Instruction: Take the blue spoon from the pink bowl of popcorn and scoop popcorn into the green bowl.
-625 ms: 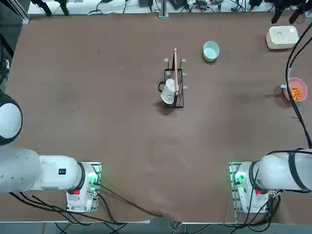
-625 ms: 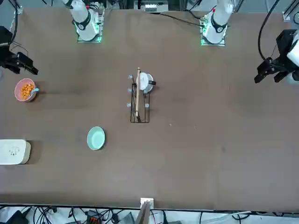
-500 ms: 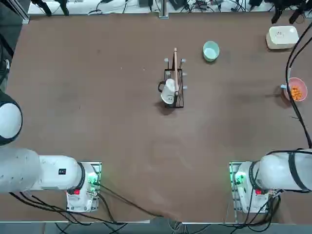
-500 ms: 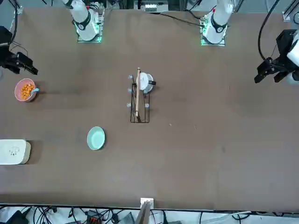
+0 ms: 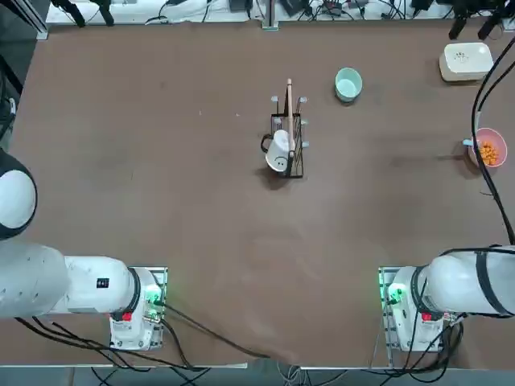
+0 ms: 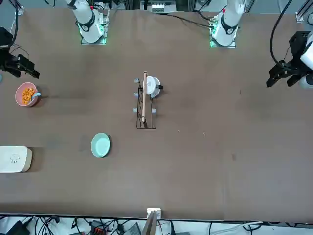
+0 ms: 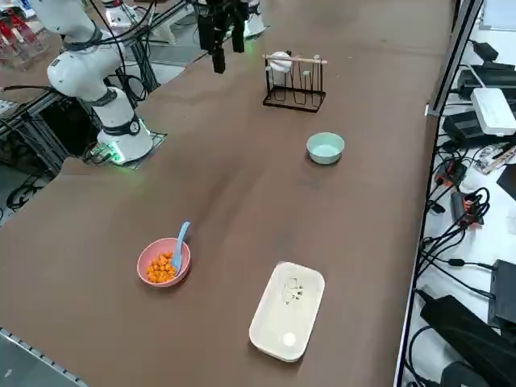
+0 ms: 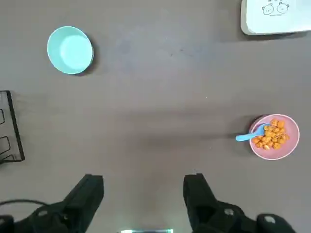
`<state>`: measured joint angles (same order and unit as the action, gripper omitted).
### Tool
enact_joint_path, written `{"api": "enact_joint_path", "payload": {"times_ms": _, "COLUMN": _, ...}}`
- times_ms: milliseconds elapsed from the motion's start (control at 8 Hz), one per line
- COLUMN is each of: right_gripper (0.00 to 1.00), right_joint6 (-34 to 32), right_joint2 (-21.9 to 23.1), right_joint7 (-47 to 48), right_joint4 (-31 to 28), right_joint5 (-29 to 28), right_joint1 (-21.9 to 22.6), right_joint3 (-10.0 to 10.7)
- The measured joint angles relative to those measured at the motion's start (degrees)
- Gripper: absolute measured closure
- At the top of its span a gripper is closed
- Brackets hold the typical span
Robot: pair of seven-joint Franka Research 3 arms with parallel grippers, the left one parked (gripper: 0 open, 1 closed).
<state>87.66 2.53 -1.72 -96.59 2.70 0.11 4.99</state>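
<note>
We see the right gripper [image 8: 144,187] above the table [image 7: 234,193], its 2 fingers spread wide, with nothing between them. We find the spoon [image 7: 181,247] in the pink bowl [image 7: 142,266], its head among the popcorn [image 7: 162,268] and its handle reaching out over the rim. We note the green bowl [image 7: 326,148] upright on the table, well apart from the pink bowl. In the right side view we see the white dish [image 7: 287,311] near the pink bowl, the 2 not touching. We also mark 1 black wire rack [image 5: 297,153] near the green bowl, with 1 white mug [image 5: 278,151] hung at its side.
</note>
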Motion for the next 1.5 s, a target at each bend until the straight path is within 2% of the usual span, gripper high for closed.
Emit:
{"api": "enact_joint_path", "payload": {"times_ms": 250, "right_gripper": 0.00, "right_joint6": -7.88, "right_joint2": -1.64, "right_joint7": 0.36, "right_joint4": -0.39, "right_joint5": 7.59, "right_joint1": -0.12, "right_joint3": 0.07}}
{"api": "enact_joint_path", "payload": {"times_ms": 375, "right_gripper": 0.00, "right_joint6": -9.69, "right_joint2": -3.57, "right_joint7": 1.68, "right_joint4": -0.77, "right_joint5": 9.96, "right_joint1": -0.22, "right_joint3": 0.09}}
{"api": "enact_joint_path", "payload": {"times_ms": 625, "right_gripper": 0.00, "right_joint6": -8.49, "right_joint2": -7.77, "right_joint7": 8.34, "right_joint4": -3.59, "right_joint5": 17.88, "right_joint1": -0.22, "right_joint3": 0.04}}
{"api": "enact_joint_path", "payload": {"times_ms": 750, "right_gripper": 0.00, "right_joint6": -4.15, "right_joint2": -9.06, "right_joint7": 12.67, "right_joint4": -7.66, "right_joint5": 22.74, "right_joint1": -0.24, "right_joint3": 0.05}}
{"api": "enact_joint_path", "payload": {"times_ms": 1125, "right_gripper": 0.00, "right_joint6": 14.69, "right_joint2": -11.94, "right_joint7": 29.39, "right_joint4": -24.09, "right_joint5": 37.46, "right_joint1": -0.63, "right_joint3": 0.06}}
{"api": "enact_joint_path", "payload": {"times_ms": 1250, "right_gripper": 0.00, "right_joint6": 18.32, "right_joint2": -14.61, "right_joint7": 34.80, "right_joint4": -26.78, "right_joint5": 41.96, "right_joint1": -1.07, "right_joint3": 0.07}}
{"api": "enact_joint_path", "payload": {"times_ms": 1500, "right_gripper": 0.01, "right_joint6": 21.55, "right_joint2": -22.79, "right_joint7": 47.45, "right_joint4": -27.77, "right_joint5": 53.48, "right_joint1": -1.31, "right_joint3": 0.02}}
